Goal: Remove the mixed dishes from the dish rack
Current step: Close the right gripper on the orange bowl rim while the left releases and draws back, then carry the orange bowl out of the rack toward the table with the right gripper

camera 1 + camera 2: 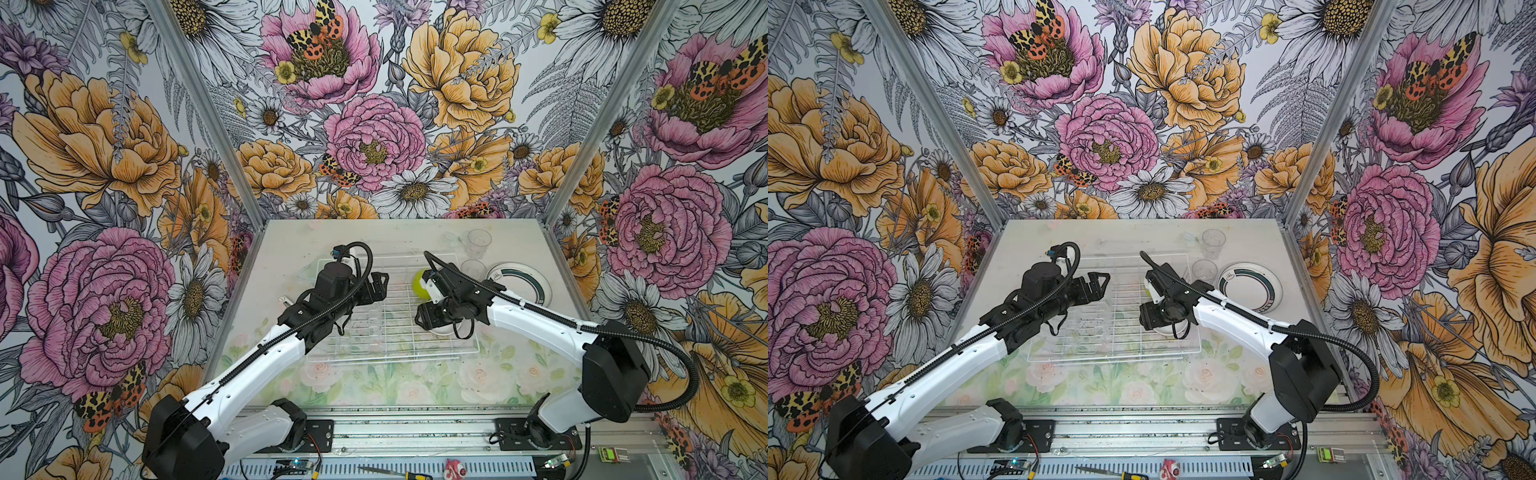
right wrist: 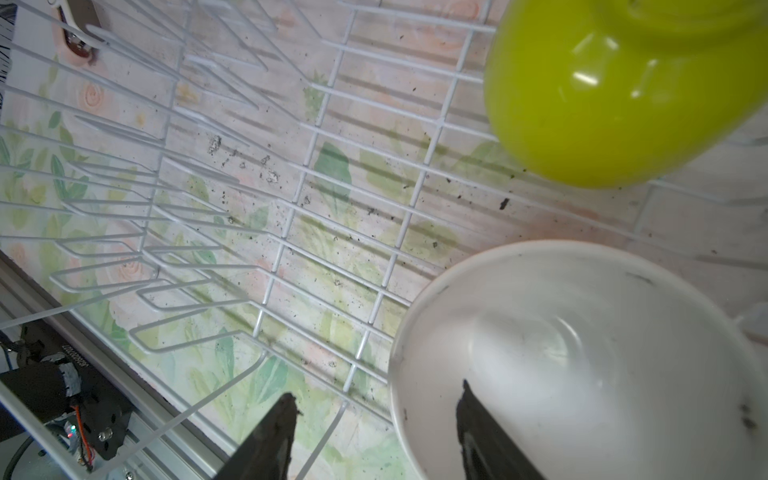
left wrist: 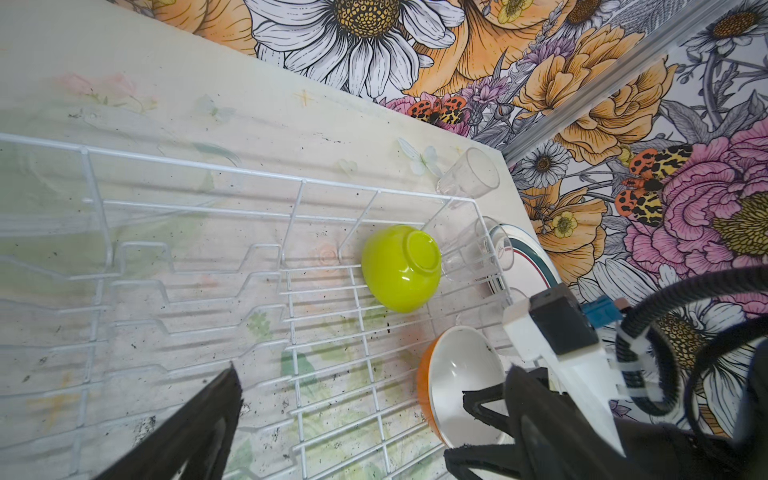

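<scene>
Nearest the right wrist lens, the right gripper (image 2: 376,395) is straddling the rim of the orange bowl (image 2: 582,353). One of its jaws is dipping into the white interior and the other is hanging outside. The jaws are standing apart with a gap showing, not yet pinching. A rim hold is probably being chosen because the bowl is sitting mouth up in the dish rack (image 1: 386,357) and looks too broad to span. Beyond it, the lime-green bowl (image 3: 401,270) is resting mouth down and tilted in the rack's far right corner, seemingly as left to drain. The left gripper (image 1: 1102,286) is hovering over the bare plate slots, jaws fully spread and carrying nothing, likely so as not to crowd its partner. On the bench (image 1: 374,382), right of the rack, a teal-banded plate (image 1: 521,282) is lying flat and a clear tumbler (image 1: 478,241) is standing upright, both already unloaded. A second tumbler (image 1: 473,269) is standing at the rack's corner, inside or outside being unclear.
</scene>
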Motion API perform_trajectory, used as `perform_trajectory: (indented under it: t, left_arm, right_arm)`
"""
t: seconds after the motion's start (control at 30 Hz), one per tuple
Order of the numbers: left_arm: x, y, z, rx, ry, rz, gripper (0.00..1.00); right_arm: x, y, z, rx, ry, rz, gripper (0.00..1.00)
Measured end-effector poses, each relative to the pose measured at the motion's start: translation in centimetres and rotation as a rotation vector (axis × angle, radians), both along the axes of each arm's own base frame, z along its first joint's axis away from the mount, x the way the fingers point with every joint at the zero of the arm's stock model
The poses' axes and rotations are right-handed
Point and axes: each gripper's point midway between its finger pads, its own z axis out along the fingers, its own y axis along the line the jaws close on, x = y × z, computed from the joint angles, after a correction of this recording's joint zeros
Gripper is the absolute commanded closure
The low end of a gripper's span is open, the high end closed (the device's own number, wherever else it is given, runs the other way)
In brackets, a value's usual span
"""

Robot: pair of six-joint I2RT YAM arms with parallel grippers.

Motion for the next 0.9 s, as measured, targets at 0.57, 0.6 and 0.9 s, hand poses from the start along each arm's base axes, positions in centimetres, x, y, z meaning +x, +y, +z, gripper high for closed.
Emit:
perform_trajectory:
  t: [0.57, 0.6, 0.9]
  left_arm:
    - [0.0, 0.0, -1.1, 0.043, -0.068, -0.034, 0.01]
    - [0.0, 0.1, -1.3, 0.044, -0.067, -0.035, 0.01]
    - [-0.1, 0.1, -1.6, 0.039, -0.076, -0.035, 0.01]
  right_arm:
    - [0.8, -0.8, -2.8, -0.137, 0.009, -0.072, 0.72]
    - [0.9, -0.8, -2.9, -0.142, 0.009, -0.075, 0.72]
    - [1.4, -1.0, -3.4, -0.188, -0.003, -0.105, 0.69]
